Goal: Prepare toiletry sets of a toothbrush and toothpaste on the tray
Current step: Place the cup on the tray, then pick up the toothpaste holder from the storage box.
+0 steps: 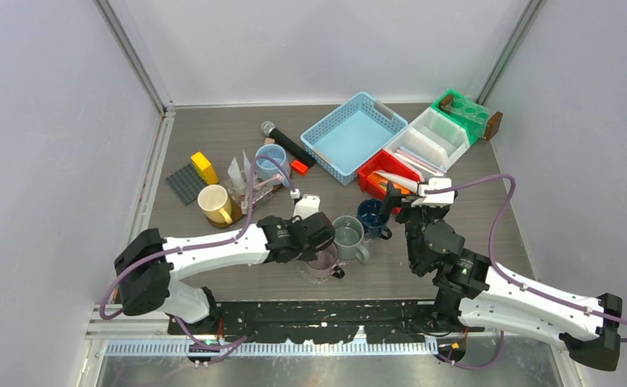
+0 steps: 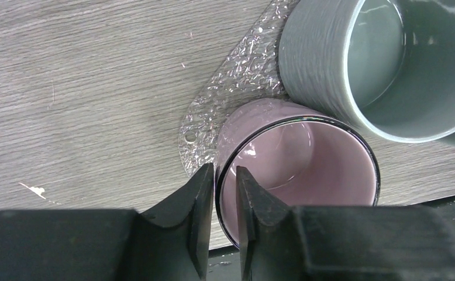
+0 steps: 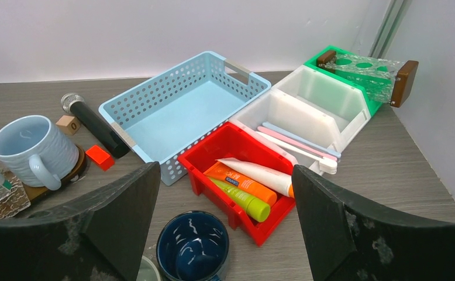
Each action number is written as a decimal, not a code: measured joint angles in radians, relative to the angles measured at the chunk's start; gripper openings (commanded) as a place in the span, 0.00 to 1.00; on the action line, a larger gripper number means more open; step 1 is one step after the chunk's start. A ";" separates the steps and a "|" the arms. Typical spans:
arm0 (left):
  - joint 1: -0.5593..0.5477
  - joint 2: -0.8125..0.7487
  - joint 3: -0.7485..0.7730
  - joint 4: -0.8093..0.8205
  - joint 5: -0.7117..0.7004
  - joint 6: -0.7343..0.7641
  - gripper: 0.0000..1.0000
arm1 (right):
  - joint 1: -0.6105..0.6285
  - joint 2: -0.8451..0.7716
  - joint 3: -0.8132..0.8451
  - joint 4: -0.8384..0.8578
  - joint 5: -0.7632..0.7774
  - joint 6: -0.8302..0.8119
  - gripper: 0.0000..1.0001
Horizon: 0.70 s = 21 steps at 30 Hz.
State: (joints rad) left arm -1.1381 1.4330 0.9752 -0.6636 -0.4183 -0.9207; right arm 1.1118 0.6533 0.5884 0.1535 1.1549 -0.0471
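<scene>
While tubes (image 3: pixel 242 182) lie in red bin (image 3: pixel 231 145), left jaws narrowly straddle pink mug (image 2: pixel 295 158); right jaws wide.

— What stood nearest you on the tabletop (image 2: pixel 85 88)?

— You had a pink mug (image 2: pixel 301 170) just beside a grey mug (image 2: pixel 330 64), with a clear bubbled sheet (image 2: pixel 237 76) lying under the pink one. A navy mug (image 3: pixel 193 246) stood to their right.

— And further back?

— Your light blue mug (image 3: pixel 29 146) sat on a brown coaster (image 3: pixel 79 167). The black microphone (image 3: pixel 93 126) lay on its side, a red block (image 3: pixel 100 157) and a wooden cube (image 3: pixel 68 124) just beside it. At your far left were a cream mug (image 1: pixel 213 203), a yellow block (image 1: pixel 205 168) and a dark studded plate (image 1: pixel 185 184).
</scene>
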 measured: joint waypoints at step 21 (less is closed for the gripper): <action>0.060 -0.195 0.059 -0.073 -0.045 0.091 1.00 | -0.222 0.160 0.204 -0.285 -0.186 0.179 1.00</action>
State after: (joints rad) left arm -1.0786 1.2377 1.0344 -0.7368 -0.4629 -0.8299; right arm 0.8902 0.8131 0.7925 -0.1314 0.9688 0.1318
